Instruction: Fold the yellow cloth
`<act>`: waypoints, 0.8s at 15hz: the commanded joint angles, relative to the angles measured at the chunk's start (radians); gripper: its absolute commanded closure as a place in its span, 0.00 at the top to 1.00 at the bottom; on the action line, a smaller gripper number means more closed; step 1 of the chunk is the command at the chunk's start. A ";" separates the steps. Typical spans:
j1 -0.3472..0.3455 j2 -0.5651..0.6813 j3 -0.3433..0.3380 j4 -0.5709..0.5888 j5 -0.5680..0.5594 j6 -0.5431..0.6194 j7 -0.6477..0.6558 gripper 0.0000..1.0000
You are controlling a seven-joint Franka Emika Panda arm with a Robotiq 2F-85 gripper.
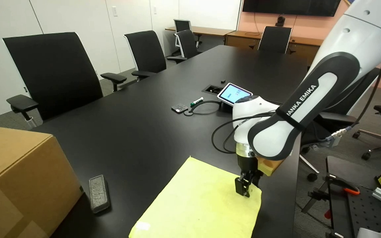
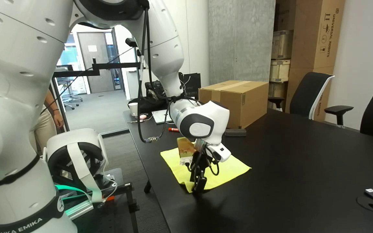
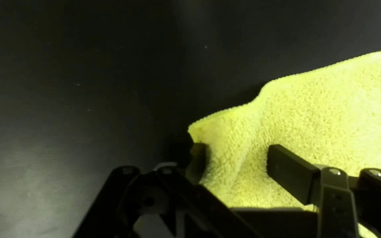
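Note:
The yellow cloth [image 1: 197,201] lies spread mostly flat on the black table [image 1: 134,138]. It also shows in an exterior view [image 2: 230,173], partly hidden behind the arm, and in the wrist view [image 3: 336,115]. My gripper [image 1: 247,187] points down at one corner of the cloth, close to the table's long edge. In the wrist view my gripper [image 3: 236,162] has its fingers apart. One finger is at the cloth's edge near the corner, the other is over the cloth. The cloth between them is slightly raised in a soft ridge. The fingertips touch the cloth.
A brown cardboard box [image 1: 41,185] and a dark grey eraser [image 1: 99,193] stand beyond the cloth. A tablet [image 1: 233,94], a green marker [image 1: 197,101] and a small dark square item [image 1: 179,108] are farther along the table. A red marker [image 2: 173,129] lies near the table edge.

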 commanded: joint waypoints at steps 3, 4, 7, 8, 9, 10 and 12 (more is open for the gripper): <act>0.038 -0.022 -0.010 0.002 -0.039 -0.065 0.043 0.09; 0.042 -0.024 -0.011 0.003 -0.048 -0.072 0.045 0.05; 0.056 -0.042 -0.016 0.004 -0.080 -0.107 0.059 0.06; 0.058 -0.048 -0.015 0.005 -0.088 -0.116 0.062 0.06; 0.060 -0.056 -0.016 0.006 -0.097 -0.129 0.066 0.05; 0.060 -0.066 -0.015 0.006 -0.103 -0.138 0.067 0.05; 0.055 -0.082 -0.009 0.011 -0.105 -0.146 0.055 0.04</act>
